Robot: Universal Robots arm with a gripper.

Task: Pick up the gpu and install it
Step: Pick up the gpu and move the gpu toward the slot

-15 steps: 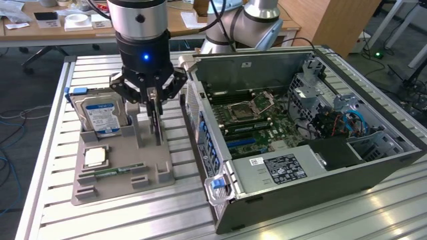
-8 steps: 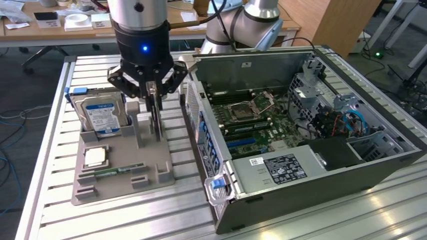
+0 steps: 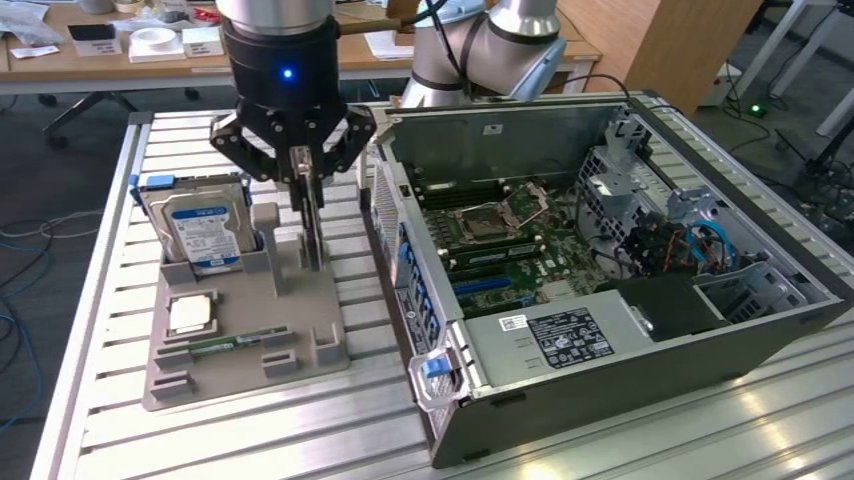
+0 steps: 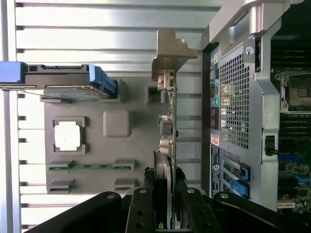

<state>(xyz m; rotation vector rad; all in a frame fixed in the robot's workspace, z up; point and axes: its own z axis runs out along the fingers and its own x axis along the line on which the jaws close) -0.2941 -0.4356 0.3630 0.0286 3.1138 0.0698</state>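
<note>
Hand [image 3: 310,195] first: its two fingers [image 4: 149,187] press on opposite faces of the gpu [image 3: 315,245], so you are clamped on the card near one end of its upper edge (the silver bracket sits at the other end, clear of the grip). The card is straight below the wrist, held on edge above the grey holder [image 3: 300,305]. By my reading it is already lifted out of its slot. Its long axis runs along the holder, roughly parallel to the perforated rear wall of the open computer case [image 3: 641,375]. That case lies just beside the holder, toward the exterior view's right, with its motherboard facing up.

Count what you have: one gpu, one arm and one hand. In the holder there is one hard drive [image 3: 200,235] standing upright toward the exterior view's left, one processor [image 3: 191,315] lying flat, and one narrow memory stick [image 3: 234,343] in its own slot. Holder and case both rest on the slatted metal surface [image 3: 267,430].
</note>
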